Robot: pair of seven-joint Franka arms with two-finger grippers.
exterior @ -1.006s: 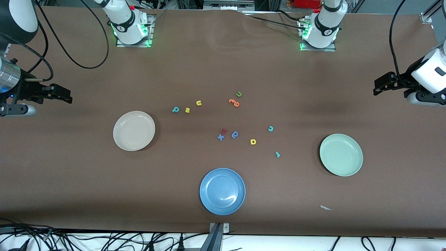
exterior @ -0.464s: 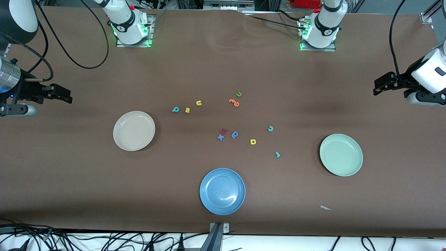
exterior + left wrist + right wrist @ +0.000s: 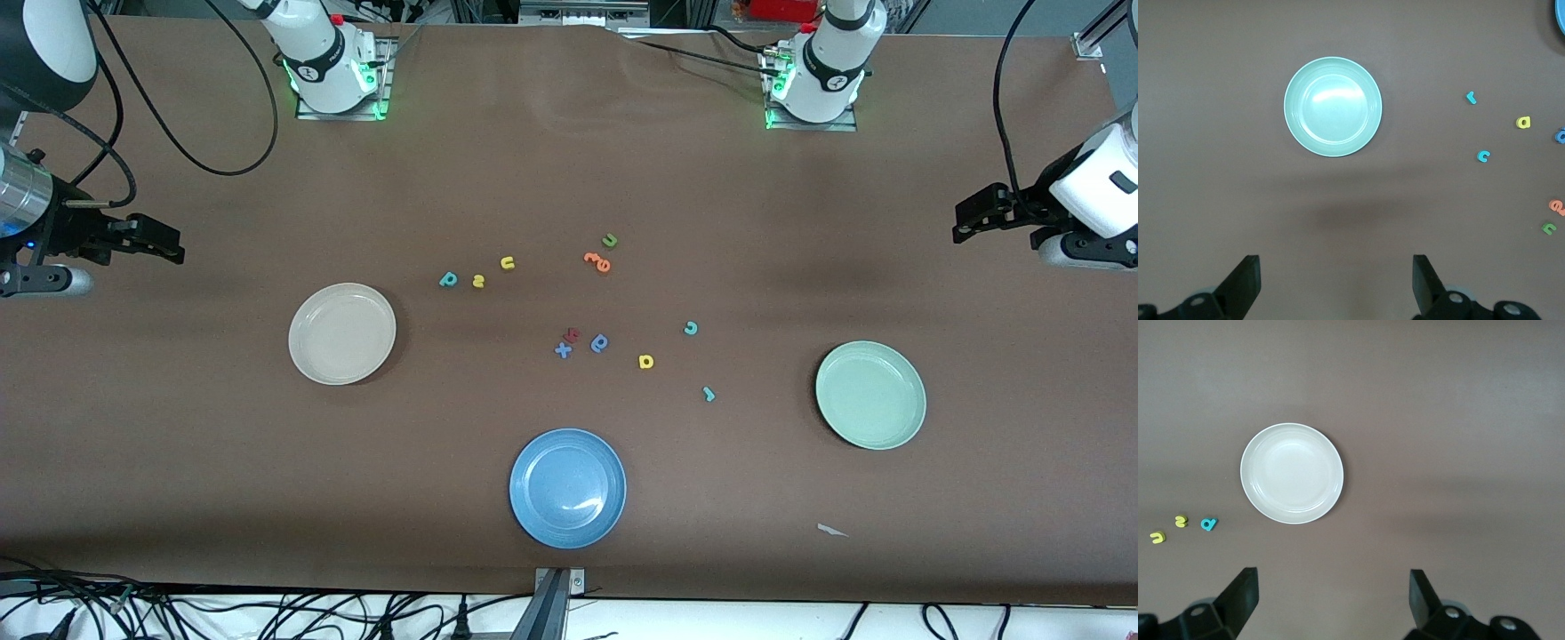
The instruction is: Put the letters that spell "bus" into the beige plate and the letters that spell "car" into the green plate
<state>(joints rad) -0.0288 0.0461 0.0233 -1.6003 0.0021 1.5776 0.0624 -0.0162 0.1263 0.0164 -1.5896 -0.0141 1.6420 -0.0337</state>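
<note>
Beige plate (image 3: 341, 333) bare, green plate (image 3: 870, 395) bare — letters outside

Plates: three, one beige plate (image 3: 341, 333), one green plate (image 3: 870, 395), one blue plate (image 3: 567, 487)
Toy letters: eleven
Teal: three
Yellow: three
Blue: two
Orange, green, red: one each

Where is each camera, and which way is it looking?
Front view: high across the table, facing both arm bases; shows the right gripper and left gripper, both open.
Left wrist view: looks down on the green plate; its own fingertips show.
Right wrist view: looks down on the beige plate; its own fingertips show.
Shared: each plate also appears in the front view.
</note>
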